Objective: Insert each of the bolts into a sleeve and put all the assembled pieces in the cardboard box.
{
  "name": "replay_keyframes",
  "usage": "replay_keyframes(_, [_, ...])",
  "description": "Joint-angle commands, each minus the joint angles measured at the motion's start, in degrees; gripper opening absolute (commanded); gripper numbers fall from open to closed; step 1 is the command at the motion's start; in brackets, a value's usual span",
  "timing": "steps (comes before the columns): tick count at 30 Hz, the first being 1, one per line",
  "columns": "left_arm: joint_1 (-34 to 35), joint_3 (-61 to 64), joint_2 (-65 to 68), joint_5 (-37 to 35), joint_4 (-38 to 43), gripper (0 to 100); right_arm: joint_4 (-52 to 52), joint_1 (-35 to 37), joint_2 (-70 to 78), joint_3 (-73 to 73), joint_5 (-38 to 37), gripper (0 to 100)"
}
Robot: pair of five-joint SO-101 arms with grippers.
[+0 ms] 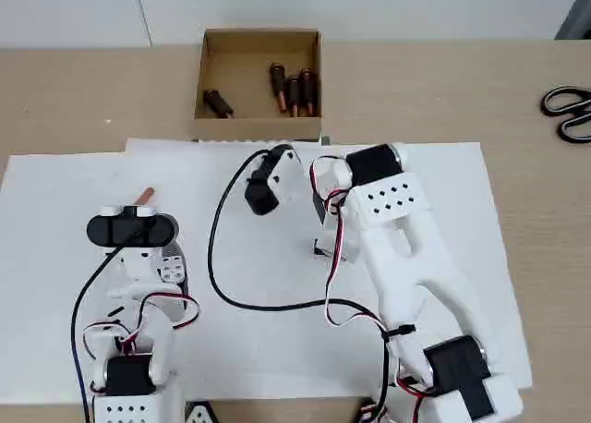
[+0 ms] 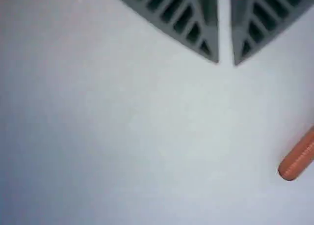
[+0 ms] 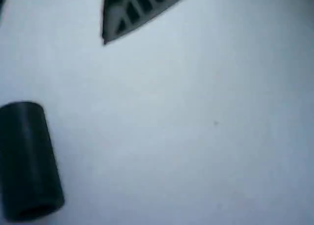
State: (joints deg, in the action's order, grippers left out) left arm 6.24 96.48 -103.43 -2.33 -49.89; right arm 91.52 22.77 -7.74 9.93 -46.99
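Bolt (image 1: 144, 197) first: it is small and orange, and it lies alone on the white paper (image 1: 462, 220), just past the head of the left arm on the side toward the cardboard box (image 1: 261, 35). From above its long way runs on a slant, with one end pointing up toward the box.

The left gripper (image 2: 225, 60) is right beside the bolt, but not around it. Its two grey fingers (image 2: 196, 23) are almost pressed together, with just a thin slit between them and nothing in it. The bolt sits off to one side of the tips, so I think the fingers have to spread and slide over sideways before they can pinch it.

The black sleeve (image 3: 29, 161) lies on its side on the paper near the right gripper (image 3: 53, 19). That gripper looks spread wide and holds nothing — one finger (image 3: 137, 14) shows well, and the other seems to be just a dark bit far from it. The sleeve is apart from that finger.

So the left arm is nearer the bolt, and the right arm is nearer the sleeve.

Four put-together pieces (image 1: 294, 92) already lie in the box — one on the left and three close together on the right. This bolt and sleeve look like the last pair.
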Motion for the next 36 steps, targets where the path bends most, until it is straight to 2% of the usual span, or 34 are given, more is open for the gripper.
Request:
replay_keyframes(1, [-0.1,-0.1,-0.3,0.4,-0.1,1,-1.7,0.2,-2.2,1.6,-4.1,18.4])
replay_keyframes(18, [0.3,-0.1,-0.4,0.4,0.5,1,-17.4,0.3,-2.2,14.2,-12.7,18.4])
replay_keyframes(26, [0.0,-0.1,-0.3,0.4,0.4,1,-19.0,2.2,-1.8,14.4,-13.2,18.5])
replay_keyframes(36, [0.0,-0.1,-0.3,0.4,0.4,1,-23.2,2.3,6.2,14.2,-13.2,18.4])
